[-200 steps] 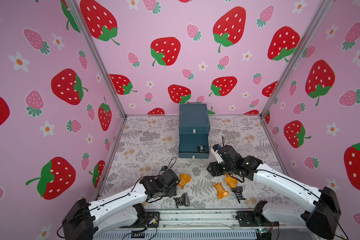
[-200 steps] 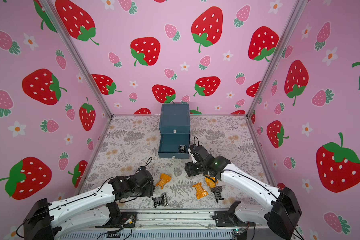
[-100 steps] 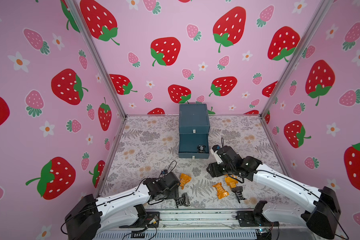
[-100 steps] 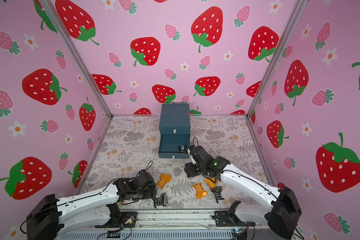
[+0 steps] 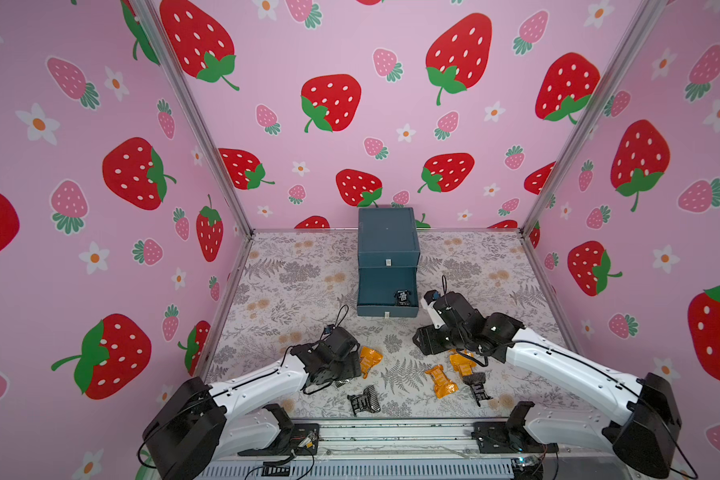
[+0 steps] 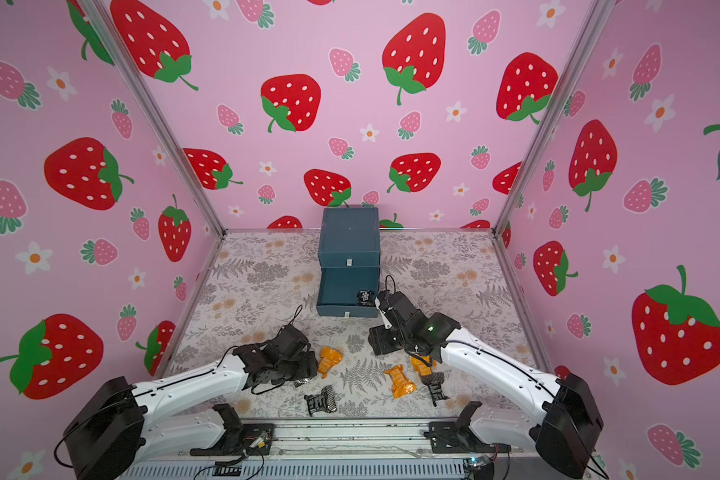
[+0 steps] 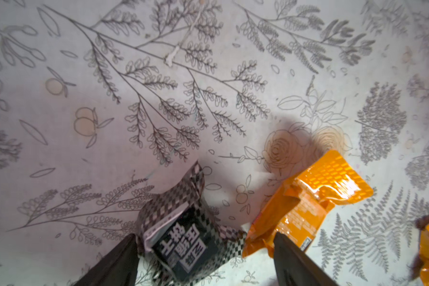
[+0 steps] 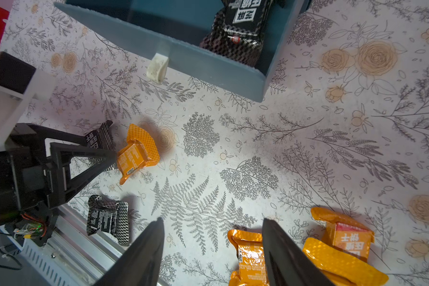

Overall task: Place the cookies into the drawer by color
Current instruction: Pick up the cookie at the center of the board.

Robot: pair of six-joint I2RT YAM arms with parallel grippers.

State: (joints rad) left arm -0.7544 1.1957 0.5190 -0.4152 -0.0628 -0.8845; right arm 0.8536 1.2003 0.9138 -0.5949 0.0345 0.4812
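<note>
The teal drawer (image 5: 387,249) stands at the back, its lower drawer (image 8: 183,59) pulled out with one black cookie (image 5: 402,297) inside. My left gripper (image 7: 204,236) is open and low, its jaws on either side of a black checkered cookie (image 7: 183,242) on the mat. One finger overlaps an orange cookie (image 7: 307,203) beside it. My right gripper (image 8: 212,220) hangs open above the mat. An orange cookie (image 8: 248,255) lies by one of its fingers and a second orange cookie (image 8: 344,242) just outside. In both top views the left gripper (image 5: 341,374) and the right gripper (image 5: 431,343) are in front of the drawer.
Another black cookie (image 5: 364,401) lies near the front rail, and one more black cookie (image 5: 479,386) lies beside the orange pair (image 5: 441,380). Pink strawberry walls close in three sides. The metal rail (image 5: 391,432) runs along the front edge.
My left gripper has opened wider and shifted slightly at the front, settling around the black cookie. The right arm has hardly moved.
</note>
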